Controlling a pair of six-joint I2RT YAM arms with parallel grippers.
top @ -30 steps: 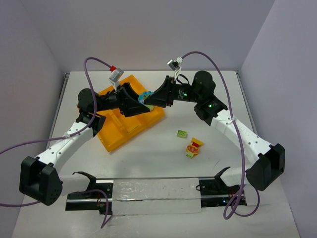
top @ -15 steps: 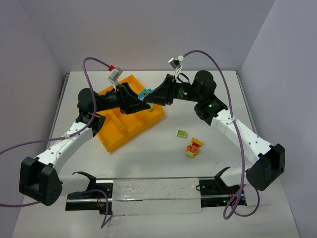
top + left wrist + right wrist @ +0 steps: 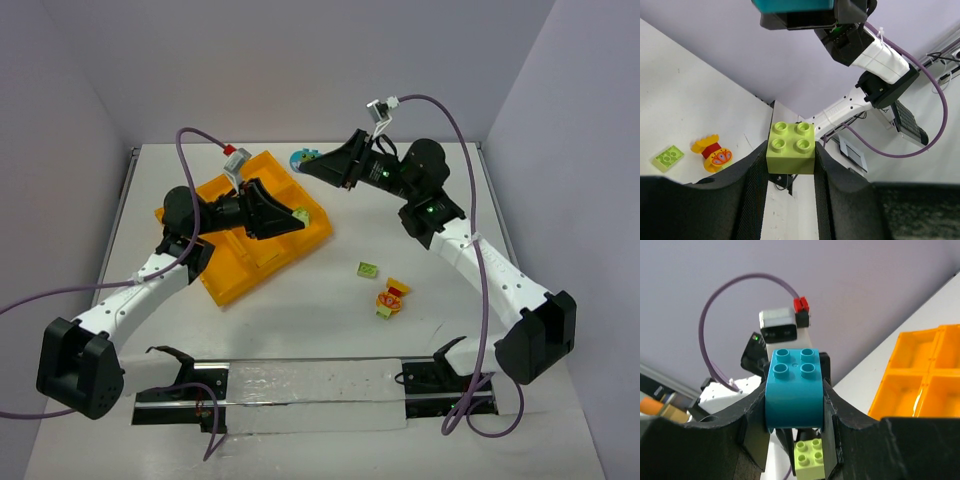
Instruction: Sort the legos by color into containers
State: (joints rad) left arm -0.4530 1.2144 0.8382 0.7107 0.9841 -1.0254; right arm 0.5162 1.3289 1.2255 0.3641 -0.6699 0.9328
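My left gripper is shut on a light green brick, held above the right corner of the orange-yellow tray. In the left wrist view that green brick sits pinched between the two black fingers. My right gripper is shut on a teal-blue brick, held in the air behind the tray. The right wrist view shows the teal brick between its jaws, with the green brick below and the tray's compartments to the right. The two bricks are apart.
A flat light green brick and a yellow, red and orange clump lie on the white table right of the tray. A clear plate on a black rail runs along the near edge. Purple cables arch over both arms.
The two grippers met over the tray's right corner, and the left one shut on the green brick. The right gripper then pulled up and back with the teal brick, separating the two.
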